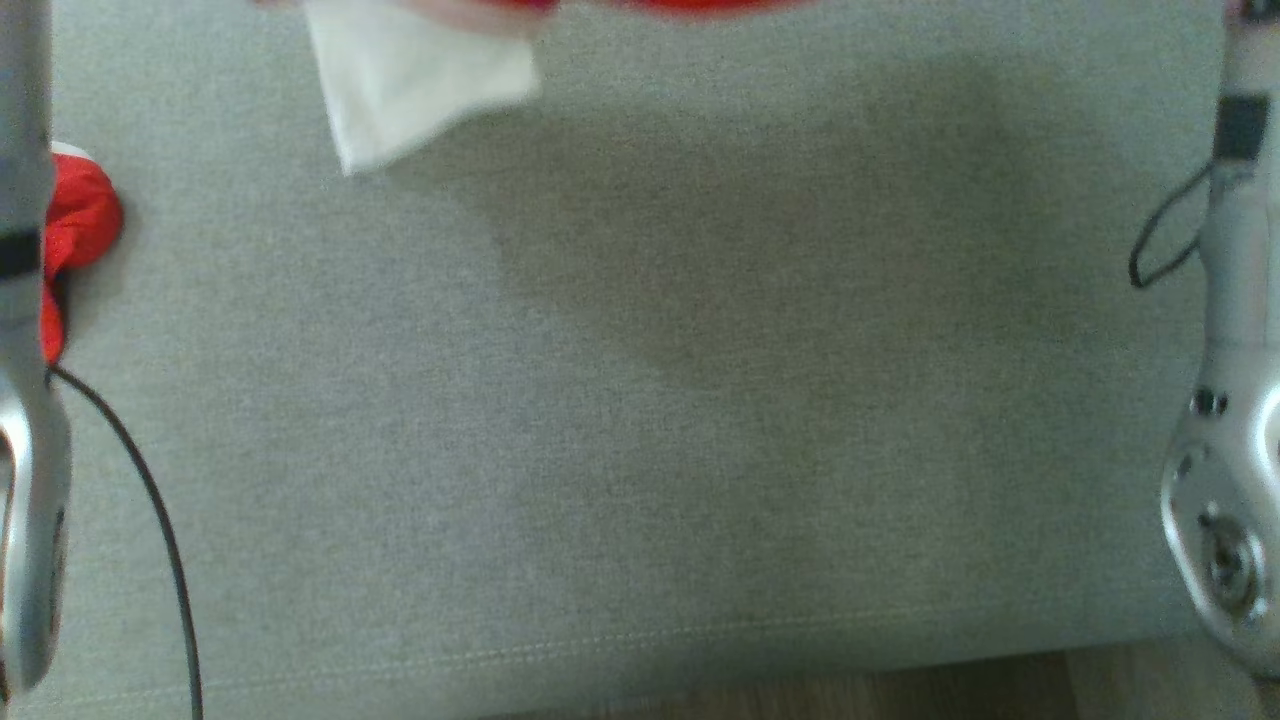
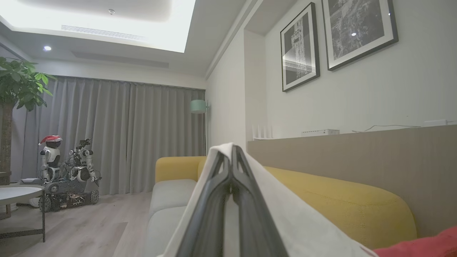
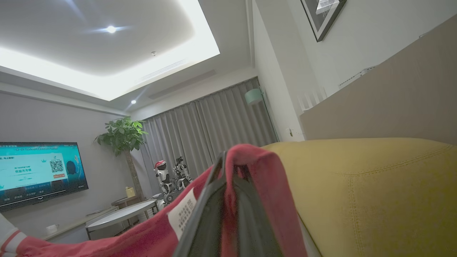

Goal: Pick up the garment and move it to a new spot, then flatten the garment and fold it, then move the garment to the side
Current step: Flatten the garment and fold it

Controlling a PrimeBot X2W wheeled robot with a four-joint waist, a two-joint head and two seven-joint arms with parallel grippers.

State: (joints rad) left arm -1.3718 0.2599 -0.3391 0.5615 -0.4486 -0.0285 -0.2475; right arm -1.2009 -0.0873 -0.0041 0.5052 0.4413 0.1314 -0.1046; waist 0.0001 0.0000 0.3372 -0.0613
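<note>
garment point(image 1: 420, 80) held up, long axis left–right, white corner pointing near | left gripper point(image 2: 232, 147) pinching its white cloth | right gripper point(image 3: 228, 157) pinching red | yellow backrest point(image 3: 375, 192) far

The garment point(image 2: 292, 221) drapes over the left gripper point(image 2: 232, 157) (and over the right gripper point(image 3: 230, 167) likewise); the sofa back point(image 3: 375, 196) lies beyond both, to their right.
</note>
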